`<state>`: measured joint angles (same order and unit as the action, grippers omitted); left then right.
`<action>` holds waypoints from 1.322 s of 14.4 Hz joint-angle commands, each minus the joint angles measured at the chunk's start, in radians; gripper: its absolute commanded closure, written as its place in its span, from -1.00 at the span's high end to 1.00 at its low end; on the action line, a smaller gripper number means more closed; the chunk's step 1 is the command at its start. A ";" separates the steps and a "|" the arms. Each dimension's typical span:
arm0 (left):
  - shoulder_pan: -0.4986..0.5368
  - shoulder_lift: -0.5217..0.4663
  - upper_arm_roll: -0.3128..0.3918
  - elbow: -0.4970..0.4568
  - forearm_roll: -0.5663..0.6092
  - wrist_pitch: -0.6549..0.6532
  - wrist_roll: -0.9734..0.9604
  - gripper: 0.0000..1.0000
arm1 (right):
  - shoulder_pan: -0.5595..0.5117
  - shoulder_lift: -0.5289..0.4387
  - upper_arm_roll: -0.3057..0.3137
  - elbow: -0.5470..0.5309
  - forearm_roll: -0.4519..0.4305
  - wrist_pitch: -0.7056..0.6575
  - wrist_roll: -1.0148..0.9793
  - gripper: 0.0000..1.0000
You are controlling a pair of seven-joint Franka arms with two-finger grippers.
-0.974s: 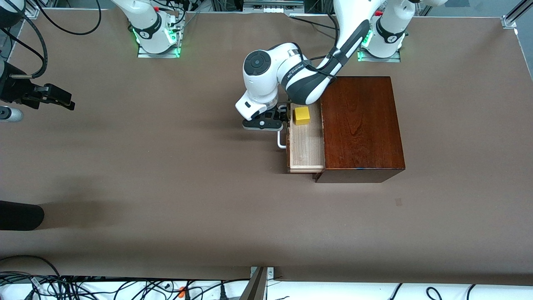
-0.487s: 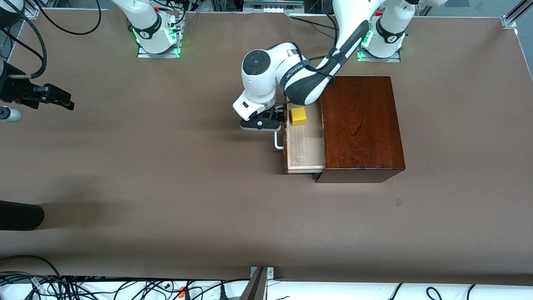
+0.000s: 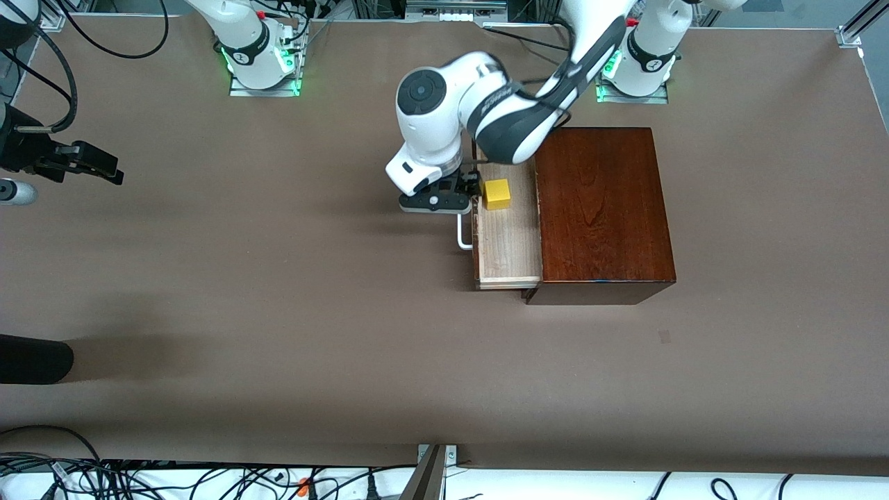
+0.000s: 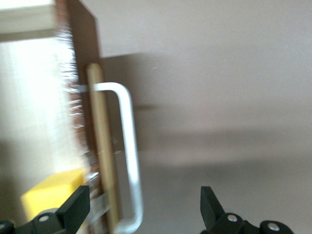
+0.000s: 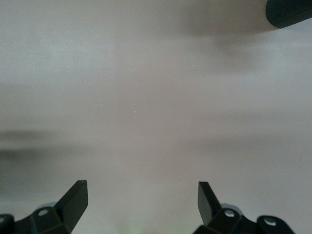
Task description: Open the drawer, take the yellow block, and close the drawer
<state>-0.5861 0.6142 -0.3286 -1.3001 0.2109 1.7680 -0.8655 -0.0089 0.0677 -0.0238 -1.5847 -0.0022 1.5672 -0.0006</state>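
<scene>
Small yellow cube block (image 3: 497, 194) in pulled-out pale-wood drawer (image 3: 510, 243); left hand (image 3: 464, 196) spread wide over its white handle (image 4: 127, 151), empty; right hand (image 5: 141, 202) likewise open, empty, waiting.

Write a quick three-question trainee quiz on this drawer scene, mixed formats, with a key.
1. True or false: the small bright yellow cube lies in the pulled-out pale-wood drawer of the glossy dark mahogany box.
2. Which arm's gripper is at the drawer's white U-shaped handle? A) left B) right
3. Fill in: the left gripper has its fingers ___.

Key: 1 true. 2 A; the right gripper waits, open, over the table's right-arm end. 3 open.
</scene>
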 commanded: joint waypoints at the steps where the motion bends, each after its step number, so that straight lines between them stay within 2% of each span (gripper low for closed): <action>1: 0.055 -0.071 0.002 0.085 -0.036 -0.197 0.081 1.00 | -0.003 0.017 -0.001 0.003 0.017 0.011 0.010 1.00; 5: 0.262 -0.192 0.003 0.079 -0.120 -0.309 0.293 1.00 | 0.004 0.014 0.019 0.006 0.044 0.002 0.169 1.00; 9: 0.429 -0.275 0.006 0.059 -0.120 -0.432 0.548 1.00 | 0.015 0.004 0.123 0.009 0.071 -0.003 0.474 1.00; 11: 0.521 -0.341 0.003 -0.022 -0.122 -0.423 0.639 1.00 | 0.021 0.006 0.195 0.022 0.077 -0.004 0.626 1.00; 13: 0.600 -0.419 0.003 -0.128 -0.133 -0.356 0.748 1.00 | 0.030 0.010 0.252 0.023 0.073 0.007 0.860 1.00; 15: 0.662 -0.470 0.003 -0.191 -0.168 -0.328 0.836 1.00 | 0.088 0.029 0.287 0.023 0.068 0.014 1.018 1.00; 19: 0.747 -0.467 0.011 -0.196 -0.163 -0.332 0.977 1.00 | 0.266 0.096 0.292 0.023 0.076 0.106 1.458 1.00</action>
<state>0.1136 0.1770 -0.3146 -1.4469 0.0687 1.4096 0.0422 0.1846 0.1174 0.2726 -1.5725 0.0682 1.6321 1.2529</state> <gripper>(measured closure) 0.000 0.000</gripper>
